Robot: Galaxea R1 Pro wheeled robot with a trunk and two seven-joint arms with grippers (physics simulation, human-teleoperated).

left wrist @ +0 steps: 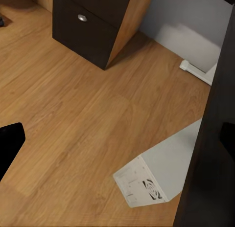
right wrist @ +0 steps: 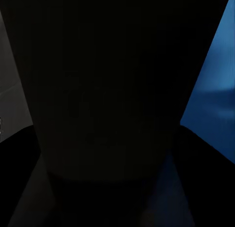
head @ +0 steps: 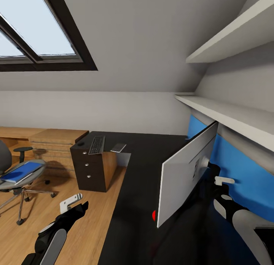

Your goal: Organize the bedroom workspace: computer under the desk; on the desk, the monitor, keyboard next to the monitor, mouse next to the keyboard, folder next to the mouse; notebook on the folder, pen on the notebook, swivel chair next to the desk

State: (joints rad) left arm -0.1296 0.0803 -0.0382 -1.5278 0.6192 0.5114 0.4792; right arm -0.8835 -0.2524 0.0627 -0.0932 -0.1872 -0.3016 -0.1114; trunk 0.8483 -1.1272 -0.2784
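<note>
Nearest to me, my left gripper [head: 72,203] hangs low over the wood floor [head: 76,219] beside the desk [head: 133,204], carrying nothing; I cannot tell how wide its fingers stand. Its wrist camera looks down at the computer [left wrist: 156,175], a pale grey case lying on the floor partly beneath the black tabletop edge, which I judge already satisfies that part of the job.

My right gripper [head: 223,180] reaches in behind the monitor [head: 186,171], close to its silver back and stand. The right wrist view is almost all dark panel with a strip of blue wall, so I cannot tell whether the gripper is closed on anything. The monitor stands on the tabletop, turned edge-on to me with its red dot low at the near corner; I judge I am adjusting its position.

Farther off, the keyboard [head: 97,144] lies on the desk's far wing above the drawer unit [head: 89,168], well apart from the monitor. The mouse [head: 80,144] sits just beside it. A thin grey item [head: 118,147] lies to the keyboard's other side.

Off left, the folder [head: 21,171] rests on the swivel chair [head: 17,181], apart from the desk.
</note>
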